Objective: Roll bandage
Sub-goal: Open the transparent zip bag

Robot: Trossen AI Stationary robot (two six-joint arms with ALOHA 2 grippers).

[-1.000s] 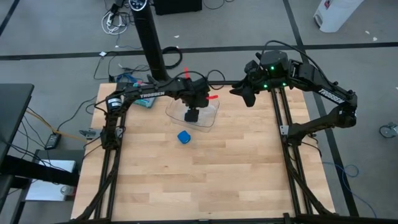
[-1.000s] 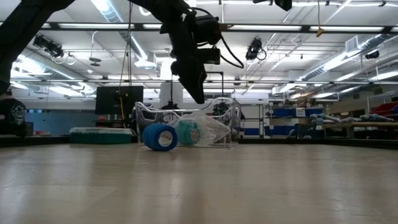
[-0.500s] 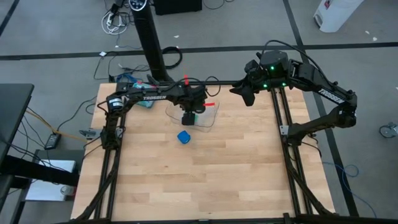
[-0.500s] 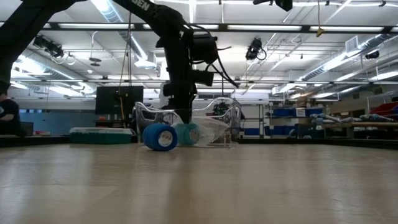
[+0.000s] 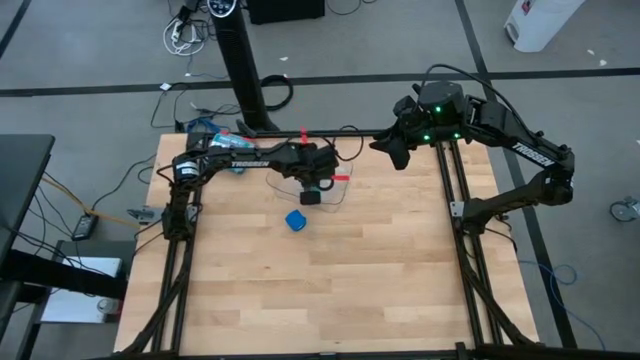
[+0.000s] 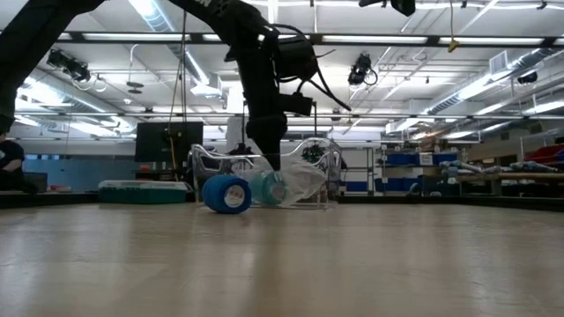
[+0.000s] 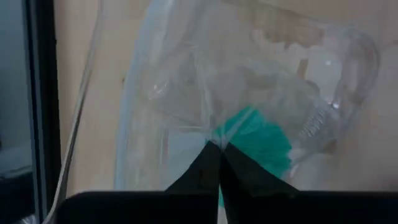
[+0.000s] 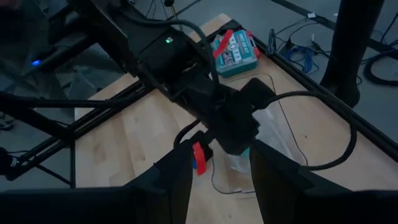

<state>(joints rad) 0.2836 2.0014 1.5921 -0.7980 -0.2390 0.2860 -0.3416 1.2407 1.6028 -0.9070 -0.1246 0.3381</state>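
Wooden table [image 5: 330, 280], high view: blue bandage roll [image 5: 295, 220] lies free; right gripper [image 5: 392, 152] waits apart, fingers parted.
Left wrist view: left gripper [image 7: 219, 149] pinched together on clear bag [image 7: 186, 81] beside teal roll [image 7: 261, 137].
Risk: lifting drags the wrong roll.

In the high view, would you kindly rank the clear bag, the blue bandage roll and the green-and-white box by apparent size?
1. Clear bag, largest.
2. Green-and-white box, partly hidden by the left arm, so unsure.
3. Bandage roll, smallest.
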